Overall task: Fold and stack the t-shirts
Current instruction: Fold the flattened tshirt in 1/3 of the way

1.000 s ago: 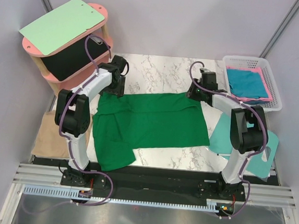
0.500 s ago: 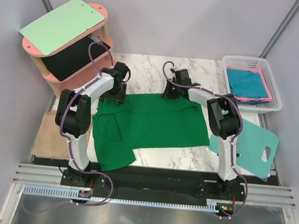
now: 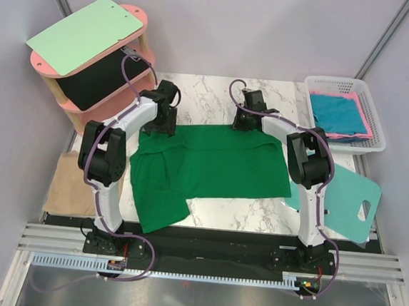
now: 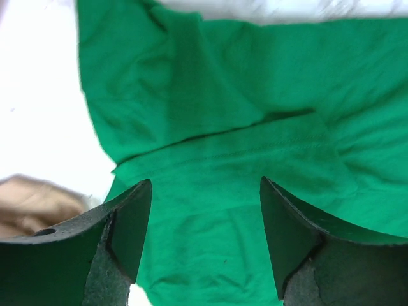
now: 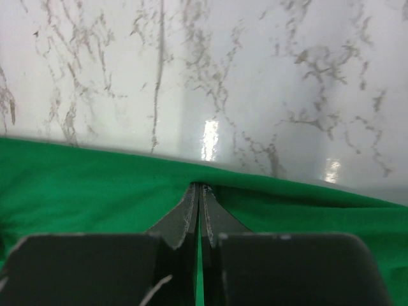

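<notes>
Folding is the step I judge to be in hand, at its grasping stage; the dark green t-shirt (image 3: 211, 164) lies spread across the middle of the marble table (image 3: 217, 93); my right gripper (image 5: 199, 191) is pinched together on the cloth's far edge, while my left gripper (image 4: 205, 191) hovers with fingers apart over the far left corner, gripping nothing; next, I think, the left must drop and pinch, then both carry that edge toward me; bare marble lies beyond the far edge; the tan t-shirt (image 3: 64, 184) lies beside the table's left edge, the mint board (image 3: 343, 201) just beside the shirt's right.
</notes>
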Robot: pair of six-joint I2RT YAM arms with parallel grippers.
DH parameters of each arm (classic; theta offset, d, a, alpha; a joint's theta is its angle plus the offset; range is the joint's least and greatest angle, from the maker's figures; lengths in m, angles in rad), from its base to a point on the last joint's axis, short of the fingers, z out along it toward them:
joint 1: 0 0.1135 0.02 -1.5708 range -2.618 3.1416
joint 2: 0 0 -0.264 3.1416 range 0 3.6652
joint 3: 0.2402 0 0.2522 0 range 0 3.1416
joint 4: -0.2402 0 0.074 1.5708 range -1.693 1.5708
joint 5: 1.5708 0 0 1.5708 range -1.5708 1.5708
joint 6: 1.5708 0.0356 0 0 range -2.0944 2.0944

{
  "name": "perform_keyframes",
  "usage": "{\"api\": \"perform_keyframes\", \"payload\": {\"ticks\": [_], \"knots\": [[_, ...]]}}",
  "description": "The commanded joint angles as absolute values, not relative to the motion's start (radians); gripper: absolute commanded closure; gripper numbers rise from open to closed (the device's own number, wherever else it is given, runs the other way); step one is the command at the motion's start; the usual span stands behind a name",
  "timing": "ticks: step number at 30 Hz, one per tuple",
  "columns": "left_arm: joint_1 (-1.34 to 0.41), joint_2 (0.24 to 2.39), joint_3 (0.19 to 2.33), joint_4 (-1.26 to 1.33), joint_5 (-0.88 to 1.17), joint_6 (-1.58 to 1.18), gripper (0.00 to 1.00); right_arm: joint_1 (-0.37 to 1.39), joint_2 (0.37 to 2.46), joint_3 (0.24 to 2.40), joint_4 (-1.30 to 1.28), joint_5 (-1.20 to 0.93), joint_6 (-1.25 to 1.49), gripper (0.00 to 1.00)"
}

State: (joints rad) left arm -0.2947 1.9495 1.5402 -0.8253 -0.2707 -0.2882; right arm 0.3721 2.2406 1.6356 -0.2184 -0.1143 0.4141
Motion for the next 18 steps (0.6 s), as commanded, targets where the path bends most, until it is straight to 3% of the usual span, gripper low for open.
{"api": "perform_keyframes", "payload": {"ticks": [1, 8, 9, 13, 18], "knots": [[-0.322, 2.034, 1.620, -0.773, -0.230, -0.328, 0.26, 0.327, 2.269, 1.637, -0.288, -0.038, 0.394, 0.95], [-0.339, 2.146, 1.661, -0.764, -0.215, -0.342, 0.32, 0.322, 2.266, 1.631, -0.284, -0.069, 0.394, 0.95], [-0.341, 2.157, 1.666, -0.759, -0.209, -0.345, 0.36, 0.321, 2.267, 1.628, -0.284, -0.072, 0.393, 0.95], [-0.353, 2.149, 1.666, -0.759, -0.215, -0.351, 0.98, 0.321, 2.269, 1.623, -0.284, -0.078, 0.390, 0.94], [-0.365, 2.069, 1.605, -0.759, -0.276, -0.356, 0.98, 0.322, 2.269, 1.611, -0.282, -0.081, 0.385, 0.94]]}}
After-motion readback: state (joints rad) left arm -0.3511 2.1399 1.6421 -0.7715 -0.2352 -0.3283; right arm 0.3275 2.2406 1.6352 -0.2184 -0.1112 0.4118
